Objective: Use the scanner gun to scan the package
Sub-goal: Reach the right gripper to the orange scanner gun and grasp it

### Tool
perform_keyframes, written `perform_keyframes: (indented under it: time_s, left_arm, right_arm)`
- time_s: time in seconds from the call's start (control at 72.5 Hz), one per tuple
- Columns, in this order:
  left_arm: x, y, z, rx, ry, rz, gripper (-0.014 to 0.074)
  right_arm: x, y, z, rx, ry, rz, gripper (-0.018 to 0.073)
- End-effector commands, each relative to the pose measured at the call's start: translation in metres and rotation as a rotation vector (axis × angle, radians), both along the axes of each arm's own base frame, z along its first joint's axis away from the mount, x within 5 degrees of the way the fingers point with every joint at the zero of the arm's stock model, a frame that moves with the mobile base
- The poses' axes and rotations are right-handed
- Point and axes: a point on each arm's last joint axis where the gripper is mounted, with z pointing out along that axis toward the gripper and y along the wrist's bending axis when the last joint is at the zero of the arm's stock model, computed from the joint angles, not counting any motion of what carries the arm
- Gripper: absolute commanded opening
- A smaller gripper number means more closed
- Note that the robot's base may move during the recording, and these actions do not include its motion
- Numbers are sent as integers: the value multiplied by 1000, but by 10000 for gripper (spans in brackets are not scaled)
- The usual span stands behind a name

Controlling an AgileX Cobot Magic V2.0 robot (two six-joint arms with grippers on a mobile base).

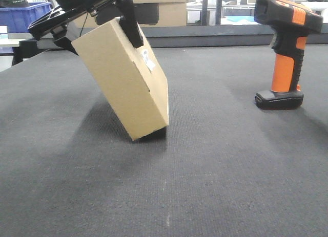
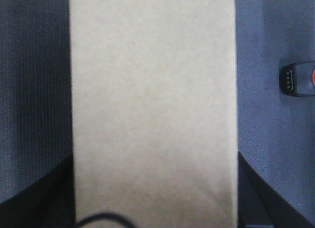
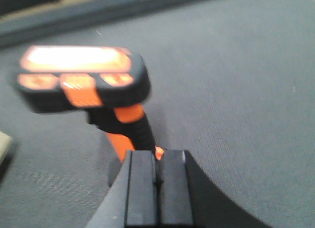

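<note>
The left end effector (image 1: 105, 45) clamped the package (image 1: 128, 88), tilted on its lower edge on the worktop (image 1: 215, 186). The right end effector (image 3: 157, 188), closed together, sat near the upright scanner gun (image 1: 285, 68), well apart from the package.

Shows plain tan on the package (image 1: 120, 78), white on its label (image 1: 147, 59), orange and black on the scanner gun (image 1: 287, 52), dark grey across the table (image 1: 205, 186).

Surface: dark grey, felt-like table (image 1: 205, 175)
Package (image 1: 123, 78): brown cardboard, tilted, only its lower edge touching the table
Scanner gun (image 1: 287, 52): orange and black, upright on its base, well apart from the package
</note>
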Motion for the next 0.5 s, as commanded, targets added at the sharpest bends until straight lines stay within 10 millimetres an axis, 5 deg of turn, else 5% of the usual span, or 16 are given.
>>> perform_keyframes:
  time_s: [0.0,0.359,0.483]
  left_arm:
    - [0,-2,4,-11,-13,0,-111]
    - [0,-2,4,-11,-13,0,-111]
    - [0,-2,3,-6,-14,-1,-111]
  right_arm:
    - [12,2,-6,-14,-32,-19,-161]
    - [33,30,-28,-72,-79,46,-159]
    - [35,31,-31,-21,-83,37,-13]
